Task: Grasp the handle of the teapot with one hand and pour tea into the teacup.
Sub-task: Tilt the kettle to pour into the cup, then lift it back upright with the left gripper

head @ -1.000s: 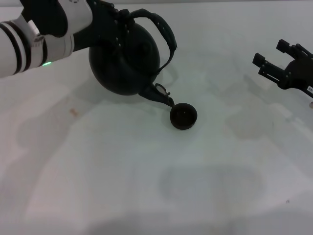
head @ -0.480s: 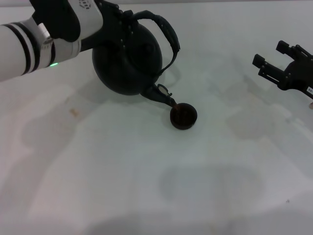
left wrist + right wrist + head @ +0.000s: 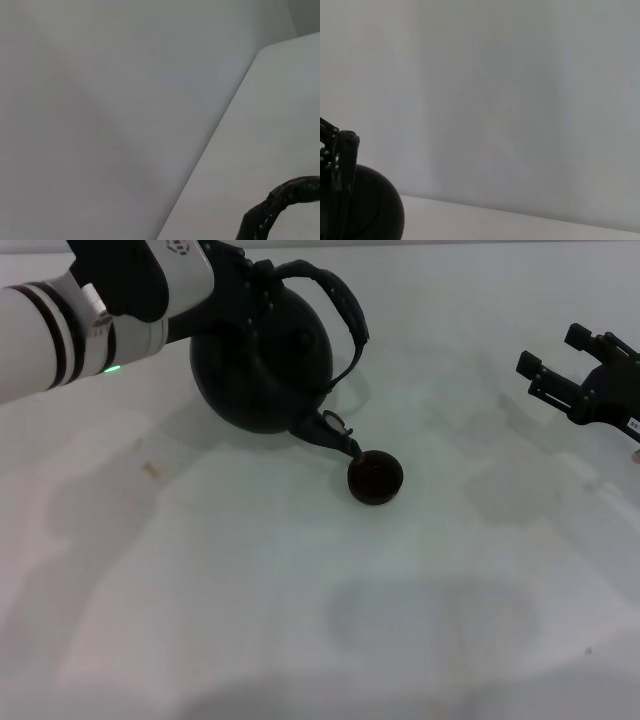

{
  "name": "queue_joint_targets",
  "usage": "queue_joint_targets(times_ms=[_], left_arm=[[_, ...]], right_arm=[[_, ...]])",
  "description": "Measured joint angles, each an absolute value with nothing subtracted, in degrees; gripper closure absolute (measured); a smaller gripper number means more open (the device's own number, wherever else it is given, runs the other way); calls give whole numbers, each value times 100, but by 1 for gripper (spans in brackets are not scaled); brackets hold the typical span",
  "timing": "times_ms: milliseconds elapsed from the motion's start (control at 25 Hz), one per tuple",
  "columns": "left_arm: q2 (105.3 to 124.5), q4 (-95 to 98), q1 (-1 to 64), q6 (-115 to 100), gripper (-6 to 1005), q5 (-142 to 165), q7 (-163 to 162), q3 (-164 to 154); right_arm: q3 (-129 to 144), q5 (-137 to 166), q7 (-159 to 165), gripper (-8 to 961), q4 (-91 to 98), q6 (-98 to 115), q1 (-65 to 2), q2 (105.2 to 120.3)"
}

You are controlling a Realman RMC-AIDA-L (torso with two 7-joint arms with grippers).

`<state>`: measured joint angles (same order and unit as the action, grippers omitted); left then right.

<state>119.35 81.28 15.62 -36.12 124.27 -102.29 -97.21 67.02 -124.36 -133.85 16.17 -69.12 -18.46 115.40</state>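
Note:
The large black teapot [image 3: 262,355] hangs tilted at the back left in the head view, its spout [image 3: 330,433] pointing down over the rim of the small dark teacup [image 3: 375,477]. My left gripper [image 3: 238,285] is shut on the arched handle [image 3: 340,300] near its left end and holds the pot up. A piece of the handle [image 3: 272,207] shows in the left wrist view. The pot's round body [image 3: 367,205] shows in the right wrist view. My right gripper [image 3: 560,365] is open and idle at the far right.
The white table [image 3: 300,590] spreads out in front of the cup. A small brown stain [image 3: 152,469] marks it on the left. A plain wall [image 3: 520,100] stands behind the table.
The left arm has shifted the teapot slightly right with the spout still at the teacup's rim. The right arm has not moved.

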Motion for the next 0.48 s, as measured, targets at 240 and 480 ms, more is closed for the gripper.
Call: queue_joint_targets(times_ms=[240,480], left_arm=[[11935,8105,1610,-3612,865,12671,-10345,-9770],[11935,8077,1645,-3612,865,12682,-10363,-9779]], right_arm=[[6697,-12436,-13386,108,1617,-6902,-1845,11540],[6697,-12436,-13405,108,1606,-6900,-1846,11540]])
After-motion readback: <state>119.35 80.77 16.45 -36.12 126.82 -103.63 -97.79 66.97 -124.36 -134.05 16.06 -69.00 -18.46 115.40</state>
